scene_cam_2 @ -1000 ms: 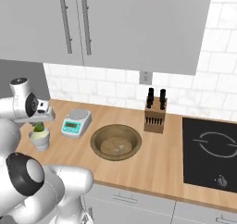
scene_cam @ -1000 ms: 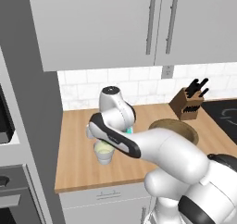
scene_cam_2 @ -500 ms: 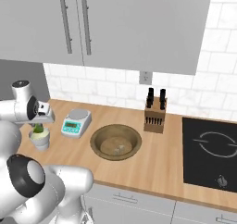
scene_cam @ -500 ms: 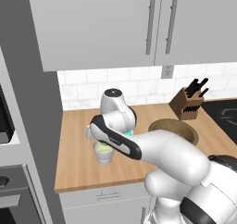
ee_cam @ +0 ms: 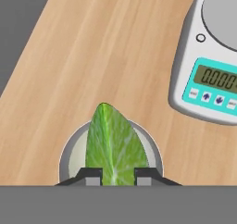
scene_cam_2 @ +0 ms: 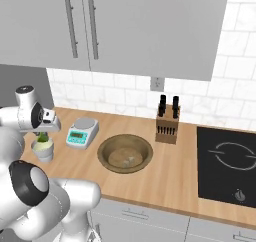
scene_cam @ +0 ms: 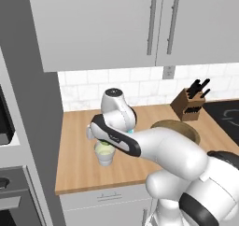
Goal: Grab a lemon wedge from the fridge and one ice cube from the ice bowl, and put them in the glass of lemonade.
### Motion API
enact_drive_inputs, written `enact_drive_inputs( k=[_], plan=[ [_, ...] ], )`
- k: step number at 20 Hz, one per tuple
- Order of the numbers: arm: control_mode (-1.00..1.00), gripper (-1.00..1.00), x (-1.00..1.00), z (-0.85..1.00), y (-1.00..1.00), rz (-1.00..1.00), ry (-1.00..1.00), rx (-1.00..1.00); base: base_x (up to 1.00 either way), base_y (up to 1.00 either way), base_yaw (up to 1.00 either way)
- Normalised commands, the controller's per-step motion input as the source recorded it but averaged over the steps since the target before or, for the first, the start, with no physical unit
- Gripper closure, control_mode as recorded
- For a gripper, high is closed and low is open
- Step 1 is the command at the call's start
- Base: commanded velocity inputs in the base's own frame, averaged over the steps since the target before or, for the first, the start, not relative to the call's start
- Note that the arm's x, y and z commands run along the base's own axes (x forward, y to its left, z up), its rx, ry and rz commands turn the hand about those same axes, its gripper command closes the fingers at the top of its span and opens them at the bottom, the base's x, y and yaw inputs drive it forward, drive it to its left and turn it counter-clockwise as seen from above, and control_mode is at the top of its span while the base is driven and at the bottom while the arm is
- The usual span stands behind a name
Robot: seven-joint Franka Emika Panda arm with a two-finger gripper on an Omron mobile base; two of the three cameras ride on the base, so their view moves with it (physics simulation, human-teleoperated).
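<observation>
The fingers (ee_cam: pixel 117 176) are clenched on the wedge (ee_cam: pixel 115 146), which hangs directly over the mouth of the glass (ee_cam: pixel 155 156). In the hand view only the two dark tips show at the bottom edge, pressed to either side of the green wedge; the wedge covers most of the glass's opening, so only parts of its pale rim and of the pale lemonade are visible.

In the left base view the arm's dark-edged forearm crosses in front of the glass (scene_cam: pixel 104 155), hiding its upper rim and the hand itself; a bit of green shows at the rim. In the right base view the glass (scene_cam_2: pixel 43 150) stands at the left end of the tabletop (scene_cam_2: pixel 170 176) under the hand, with a small green piece, the wedge (scene_cam_2: pixel 43 136), just above it, too small to make out in detail.

The scale (scene_cam_2: pixel 82 132) sits just right of the glass; in the hand view it is cut off at the right edge. The bowl (scene_cam_2: pixel 125 153) lies further right, its contents hard to read; in the left base view the arm hides most of it. A knife block (scene_cam_2: pixel 167 124) stands behind it by the wall.
</observation>
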Motion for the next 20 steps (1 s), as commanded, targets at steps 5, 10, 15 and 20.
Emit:
enact_drive_inputs(
  k=[5, 10, 15, 20],
  plan=[
    [-1.00, 1.00, -0.18, 0.00, 0.04, 0.00, -0.01, 0.00, 0.00, 0.00, 0.00],
    [-1.00, 1.00, 0.00, 0.00, 0.03, 0.00, 0.00, 0.00, 0.00, 0.00, 0.00],
    [-1.00, -1.00, 0.00, 0.00, 0.00, 0.00, 0.00, 0.00, 0.00, 0.00, 0.00],
    [-1.00, -1.00, 0.00, 0.00, 0.00, 0.00, 0.00, 0.00, 0.00, 0.00, 0.00]
  ],
)
